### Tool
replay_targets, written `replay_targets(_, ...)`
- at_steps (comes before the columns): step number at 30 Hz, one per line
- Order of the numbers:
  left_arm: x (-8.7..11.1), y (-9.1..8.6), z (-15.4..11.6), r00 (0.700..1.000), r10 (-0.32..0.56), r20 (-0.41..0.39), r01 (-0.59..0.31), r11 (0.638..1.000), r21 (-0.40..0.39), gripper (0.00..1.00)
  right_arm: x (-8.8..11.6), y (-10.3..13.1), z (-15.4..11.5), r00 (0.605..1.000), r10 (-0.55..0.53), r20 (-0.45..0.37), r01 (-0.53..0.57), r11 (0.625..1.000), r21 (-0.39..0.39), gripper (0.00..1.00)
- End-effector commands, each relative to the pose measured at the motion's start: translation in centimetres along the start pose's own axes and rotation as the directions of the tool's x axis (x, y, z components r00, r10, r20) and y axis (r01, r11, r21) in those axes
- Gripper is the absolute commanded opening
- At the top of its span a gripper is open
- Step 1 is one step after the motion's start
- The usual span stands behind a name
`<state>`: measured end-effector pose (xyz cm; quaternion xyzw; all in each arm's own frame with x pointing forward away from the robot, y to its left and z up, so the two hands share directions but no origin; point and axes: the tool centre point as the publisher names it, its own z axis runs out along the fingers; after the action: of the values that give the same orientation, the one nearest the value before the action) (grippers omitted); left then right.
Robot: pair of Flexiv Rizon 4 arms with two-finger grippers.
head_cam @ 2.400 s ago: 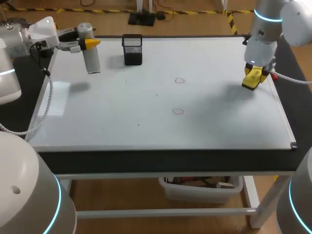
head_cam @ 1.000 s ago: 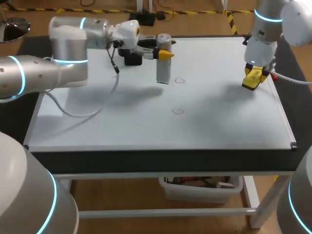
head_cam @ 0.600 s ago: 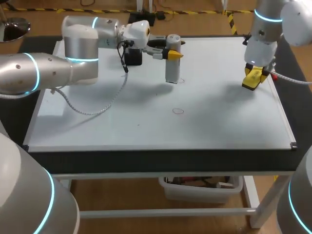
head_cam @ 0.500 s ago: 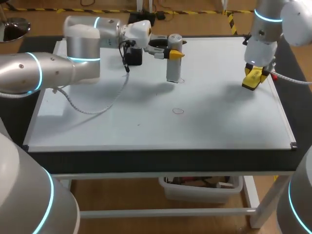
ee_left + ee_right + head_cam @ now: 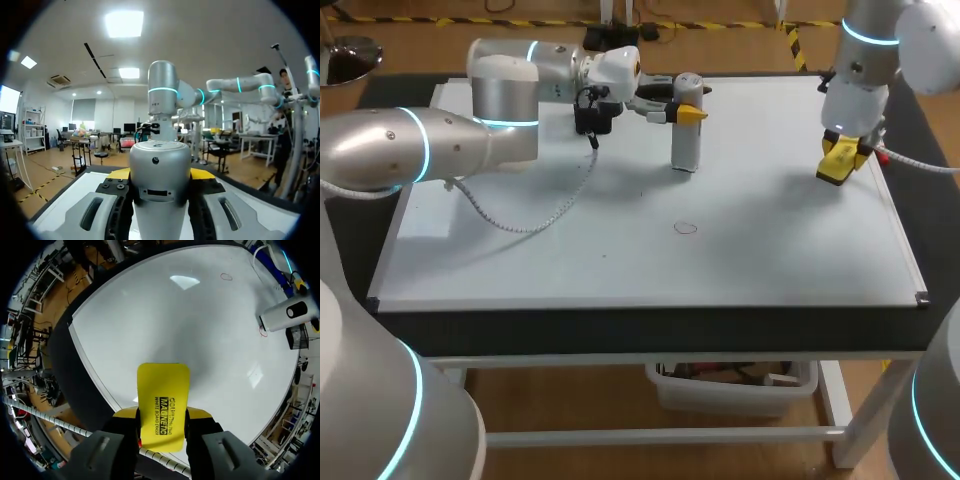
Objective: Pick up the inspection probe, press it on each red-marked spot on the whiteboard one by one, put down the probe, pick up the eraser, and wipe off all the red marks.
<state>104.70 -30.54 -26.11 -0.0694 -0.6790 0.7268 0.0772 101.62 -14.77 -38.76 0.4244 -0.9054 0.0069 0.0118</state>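
Probe (image 5: 686, 135): rigid, smooth cylinder, likely slippery, clamped near top by left gripper (image 5: 160, 173); eraser (image 5: 163, 395): probably light, stiff, pinched in right gripper (image 5: 162, 416).

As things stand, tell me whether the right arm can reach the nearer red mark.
Probably yes: bare whiteboard lies between the right gripper, shut on the eraser, and the nearer red mark; the probe in the left gripper stands farther back.
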Motion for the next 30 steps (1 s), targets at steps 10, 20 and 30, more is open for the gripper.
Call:
replay_targets(10, -1.2, 1.0, -0.4, 0.997, 0.007, -0.074, -0.007, 1.0, 0.013, 0.0, 0.0, -0.1, -0.1, 1.0, -0.002, -0.003, 0.002, 1.0, 0.0, 0.0)
replay_targets(20, -1.1, 1.6, -0.4, 0.997, -0.013, -0.075, 0.013, 1.0, 0.004, 0.0, 0.0, -0.1, -0.1, 1.0, -0.002, -0.003, 0.002, 1.0, 0.0, 0.0)
replay_targets(30, -1.0, 1.7, -0.5, 0.997, -0.02, -0.073, 0.021, 1.0, 0.009, 0.0, 0.0, -0.1, -0.1, 1.0, -0.002, -0.003, 0.002, 1.0, 0.0, 0.0)
